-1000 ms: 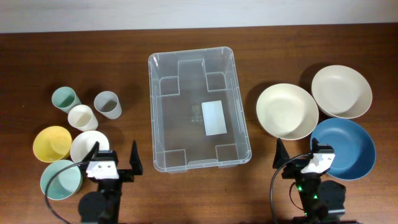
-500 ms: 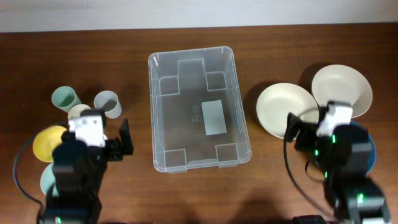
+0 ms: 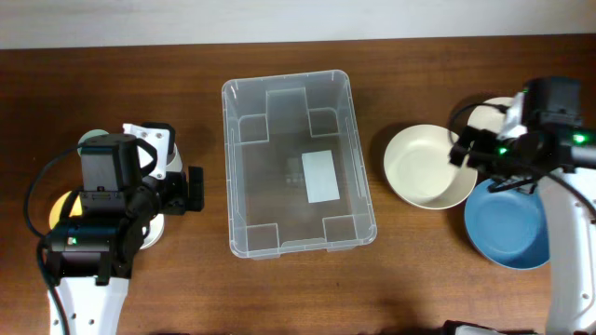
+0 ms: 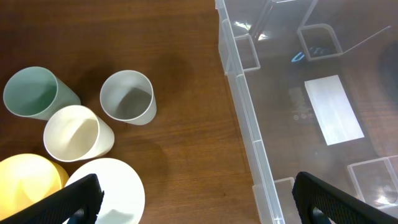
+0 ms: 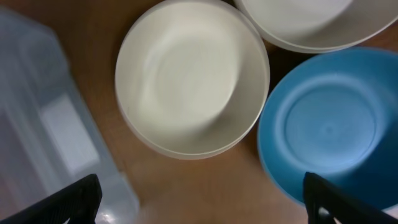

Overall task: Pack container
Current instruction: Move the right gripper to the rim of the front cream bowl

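Note:
The container (image 3: 270, 177) is a large clear bin with a white label (image 3: 321, 175) on its base. It stands empty at the table's middle, and its left wall shows in the left wrist view (image 4: 245, 118). My left gripper (image 3: 189, 191) is open and empty. It hangs above the wood between the small bowls and the bin (image 4: 208, 211). My right gripper (image 3: 480, 163) is open and empty. It hangs above the near edge of a cream bowl (image 3: 424, 167) right of the bin (image 5: 205, 208).
A second cream bowl (image 5: 311, 22) and a blue bowl (image 5: 329, 124) lie beside the first cream bowl (image 5: 193, 74). Left of the bin stand a green cup (image 4: 34, 93), a grey cup (image 4: 127, 96), a cream cup (image 4: 74, 134), a yellow bowl (image 4: 28, 180) and a white bowl (image 4: 115, 190).
Both arms have risen from the table's front edge and moved away from it. The left now hangs over the cups and small bowls, the right over the large bowls. Nothing was grasped.

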Robot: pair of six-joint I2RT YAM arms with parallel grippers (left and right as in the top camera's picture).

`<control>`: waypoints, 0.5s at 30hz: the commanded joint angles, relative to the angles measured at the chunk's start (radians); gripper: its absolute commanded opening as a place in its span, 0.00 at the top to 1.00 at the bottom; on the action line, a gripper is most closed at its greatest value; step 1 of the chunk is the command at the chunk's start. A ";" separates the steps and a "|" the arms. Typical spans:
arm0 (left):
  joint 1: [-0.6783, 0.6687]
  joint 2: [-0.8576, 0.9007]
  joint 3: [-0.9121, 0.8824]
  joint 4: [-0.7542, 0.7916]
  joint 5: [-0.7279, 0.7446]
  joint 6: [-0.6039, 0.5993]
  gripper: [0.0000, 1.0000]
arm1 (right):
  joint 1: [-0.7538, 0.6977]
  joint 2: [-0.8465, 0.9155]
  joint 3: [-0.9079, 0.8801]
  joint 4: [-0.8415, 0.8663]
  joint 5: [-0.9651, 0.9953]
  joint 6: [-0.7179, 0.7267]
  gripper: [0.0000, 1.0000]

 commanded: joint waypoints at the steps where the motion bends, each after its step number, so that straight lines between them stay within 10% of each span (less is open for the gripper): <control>1: -0.002 0.000 0.025 -0.001 0.022 0.019 0.00 | -0.134 -0.003 0.033 0.068 -0.052 0.037 0.01; 15: -0.002 0.001 0.025 0.019 0.022 0.019 0.01 | -0.476 0.395 0.278 0.217 -0.189 -0.022 0.01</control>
